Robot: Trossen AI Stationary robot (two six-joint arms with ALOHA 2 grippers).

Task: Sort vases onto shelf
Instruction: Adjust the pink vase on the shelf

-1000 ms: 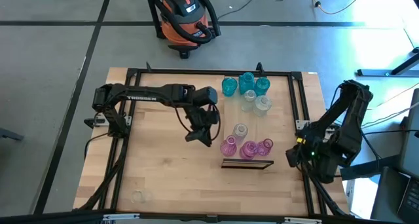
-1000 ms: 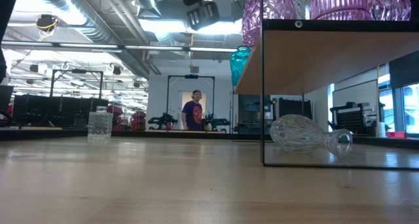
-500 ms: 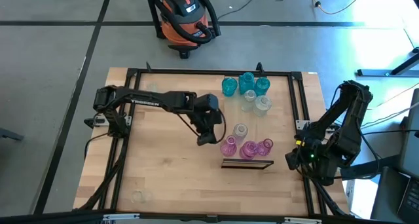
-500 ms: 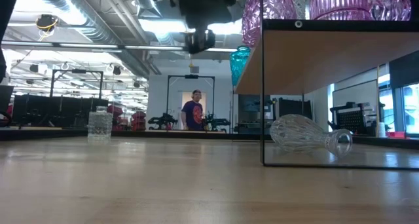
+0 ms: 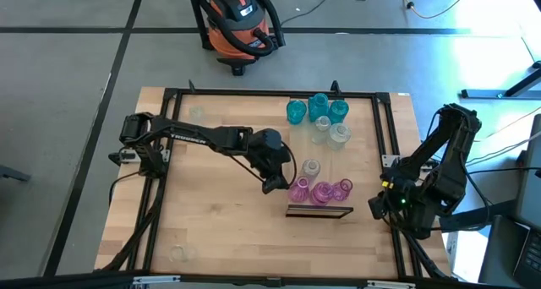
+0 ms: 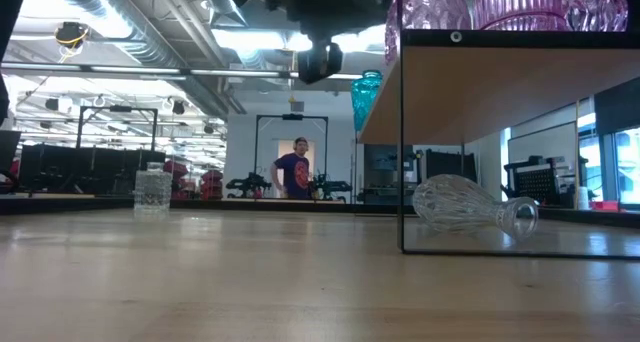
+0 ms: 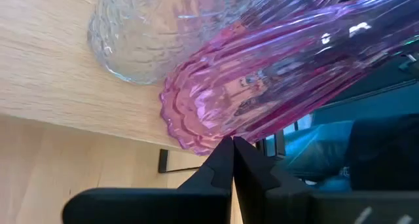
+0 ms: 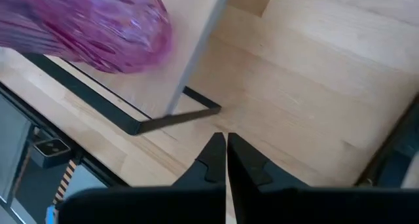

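The shelf (image 5: 351,158) is a raised light-wood board at the table's right, its dark end (image 5: 319,211) toward the near edge. On it stand three teal vases (image 5: 318,106) at the far end, three clear vases (image 5: 340,135) in the middle and three pink vases (image 5: 321,193) at the near end. My left gripper (image 5: 277,186) is shut, its tips at the leftmost pink vase (image 7: 262,86). My right gripper (image 5: 376,206) is shut and waits at the table's right edge. Another clear vase (image 6: 470,207) lies on its side under the shelf. My left gripper has its shut fingertips (image 7: 226,155) right at the lower wall of the leftmost pink vase (image 7: 216,129), near its base. They come slanting down from the table's left. The vase stands upright on the shelf. Whether the tips touch it, I cannot tell.
A clear vase (image 5: 179,253) stands on the table near the front left corner. Black frame rails (image 5: 254,93) run around the tabletop. An orange vacuum (image 5: 241,23) sits on the floor beyond the far edge. A person (image 6: 297,170) stands far off in the room.
My left gripper has gone toward the table's right edge and down, up to the leftmost pink vase, and has turned about its own axis on the way. The vases on the shelf have stayed upright.
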